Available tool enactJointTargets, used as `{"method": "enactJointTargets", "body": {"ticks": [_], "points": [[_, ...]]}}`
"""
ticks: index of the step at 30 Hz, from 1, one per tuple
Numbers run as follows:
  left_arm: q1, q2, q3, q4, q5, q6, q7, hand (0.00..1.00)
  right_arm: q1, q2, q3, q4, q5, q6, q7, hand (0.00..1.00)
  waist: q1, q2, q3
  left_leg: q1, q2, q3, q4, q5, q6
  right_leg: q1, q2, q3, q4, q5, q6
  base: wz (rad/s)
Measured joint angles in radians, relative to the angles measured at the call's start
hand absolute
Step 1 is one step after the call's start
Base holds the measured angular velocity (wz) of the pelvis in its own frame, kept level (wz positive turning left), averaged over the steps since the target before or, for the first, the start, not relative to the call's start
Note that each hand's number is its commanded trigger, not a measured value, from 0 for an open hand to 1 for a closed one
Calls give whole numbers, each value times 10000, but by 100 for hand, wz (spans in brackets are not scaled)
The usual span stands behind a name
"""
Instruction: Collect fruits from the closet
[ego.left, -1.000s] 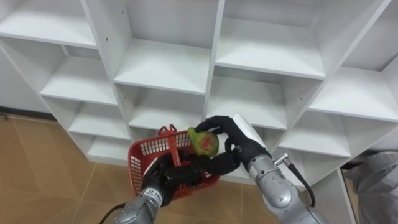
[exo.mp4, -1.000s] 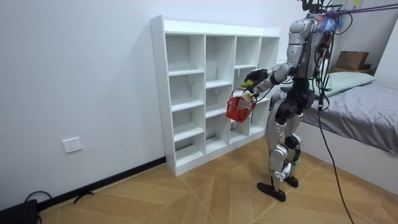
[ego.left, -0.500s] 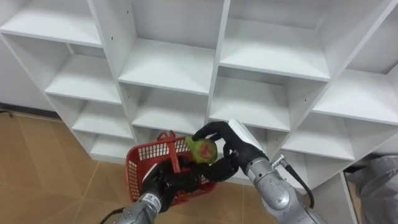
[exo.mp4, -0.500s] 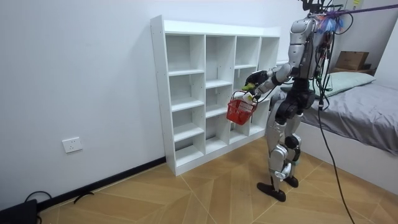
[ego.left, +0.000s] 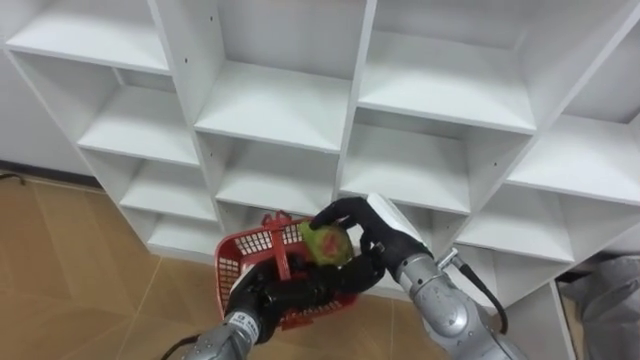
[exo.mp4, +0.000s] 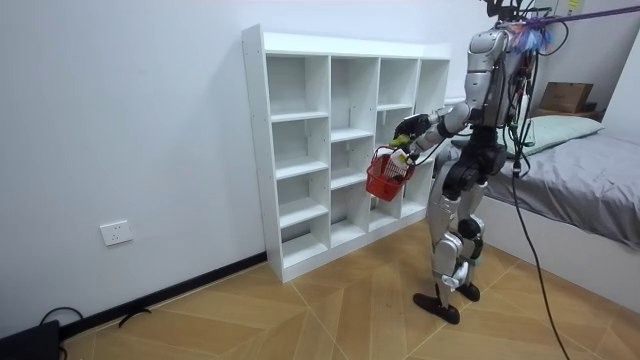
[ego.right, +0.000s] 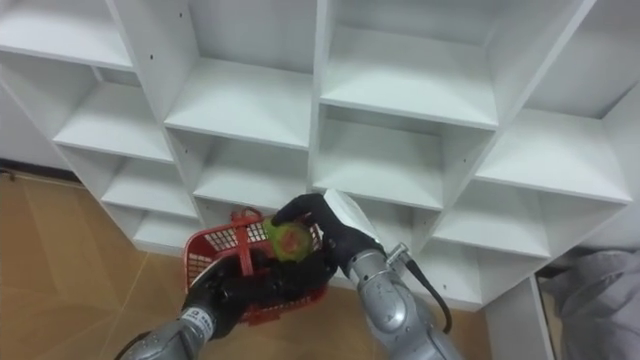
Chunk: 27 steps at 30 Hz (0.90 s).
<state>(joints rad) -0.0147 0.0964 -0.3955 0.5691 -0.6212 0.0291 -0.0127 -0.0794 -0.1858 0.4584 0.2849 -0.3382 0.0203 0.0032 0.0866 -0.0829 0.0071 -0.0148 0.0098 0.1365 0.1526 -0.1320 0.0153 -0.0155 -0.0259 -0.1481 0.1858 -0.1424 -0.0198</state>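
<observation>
Clamping the right hand (ego.left: 378, 232) fingers round the green-red fruit (ego.left: 326, 243), holding it just over the red basket (ego.left: 248, 262); curling the left hand (ego.left: 266, 299) fingers round the basket's handle, before the white closet (ego.left: 270, 105).

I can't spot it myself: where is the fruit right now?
In the eye views the fruit sits in the right hand, just above the red basket that the left hand holds, before the white shelves.
</observation>
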Motion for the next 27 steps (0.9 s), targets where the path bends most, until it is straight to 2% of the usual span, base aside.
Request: {"method": "enactJointTargets", "body": {"ticks": [3, 7, 16, 20, 27], "points": [[102, 44, -9, 0, 56, 5, -19, 100, -109, 60, -1, 521, 236, -192, -48, 100, -10, -98, 6, -87, -3, -36, 59, 0, 0, -15, -8, -73, -4, 0, 0, 7], [261, 46, -23, 0, 57, 5, -222, 100, -335, 229, -88, 1329, 196, -176, -160, 100, 33, -234, 26, -182, -5, -88, 117, -7, 7, -61, -4, -105, -12, 1, 0, 5], [251, 2, -98, -69, 33, -76, -467, 100, -865, 293, -88, 2927, -17, 36, -149, 100, 195, -303, 50, -438, -31, -229, 155, -10, 15, -265, -62, -310, -1, 1, 5, 3], [252, 3, -86, -408, 11, -76, -505, 100, -1023, 266, -98, 2937, -243, 47, -149, 100, 283, -408, 125, -481, -40, -281, 145, -10, 15, -277, -61, -324, -23, -1, 7, 2], [252, 6, -91, -733, 16, -78, -859, 100, -1267, 254, -99, 2941, -254, 45, -150, 100, 301, -451, 145, -514, -57, -329, 147, -14, 20, -286, -67, -358, -38, -11, 22, 1]]}}
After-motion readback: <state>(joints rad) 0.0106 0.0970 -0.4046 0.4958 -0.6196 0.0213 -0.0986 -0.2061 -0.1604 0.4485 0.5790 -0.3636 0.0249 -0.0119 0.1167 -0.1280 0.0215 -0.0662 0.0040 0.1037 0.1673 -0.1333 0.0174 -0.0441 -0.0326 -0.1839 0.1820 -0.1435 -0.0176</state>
